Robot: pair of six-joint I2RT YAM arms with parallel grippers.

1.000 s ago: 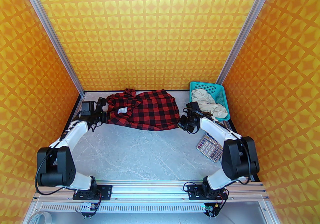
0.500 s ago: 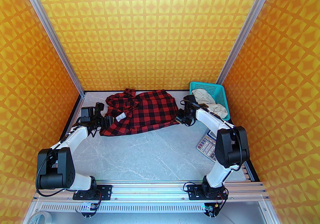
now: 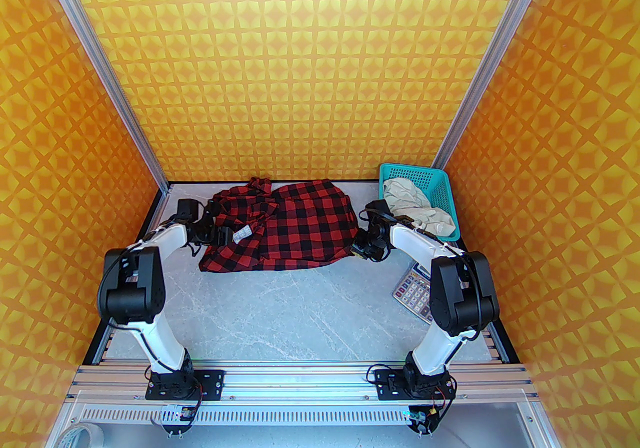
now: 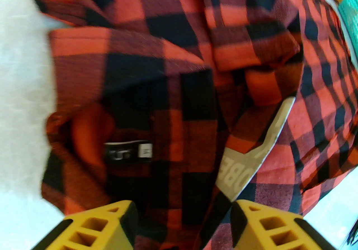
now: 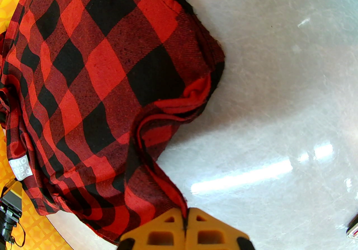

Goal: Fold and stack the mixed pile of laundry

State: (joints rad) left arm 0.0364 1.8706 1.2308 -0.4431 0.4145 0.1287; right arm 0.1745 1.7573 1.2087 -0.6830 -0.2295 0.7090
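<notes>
The red-and-black check shirt (image 3: 290,231) lies crumpled at the back of the table, its white lettered patch (image 3: 243,233) facing up on the left. My left gripper (image 3: 220,236) hovers at the shirt's left side; in the left wrist view its yellow fingers (image 4: 98,226) stand apart over the blurred shirt (image 4: 179,75), so it is open. My right gripper (image 3: 356,248) is shut on the shirt's right hem, and the right wrist view shows that edge (image 5: 167,187) pinched at the gripper (image 5: 185,215). The cream garment (image 3: 415,205) lies bunched in the teal basket (image 3: 440,180).
A grey calculator (image 3: 412,293) lies near the right edge, beside the right arm's elbow. The basket stands in the back right corner. Bare grey tabletop (image 3: 300,316) spreads in front of the shirt. A tape roll (image 3: 75,436) sits below the rail at bottom left.
My left gripper has opened and let go of the shirt's left edge, which dropped to the table. The left arm swung inward and back. The right gripper still holds the right hem.
</notes>
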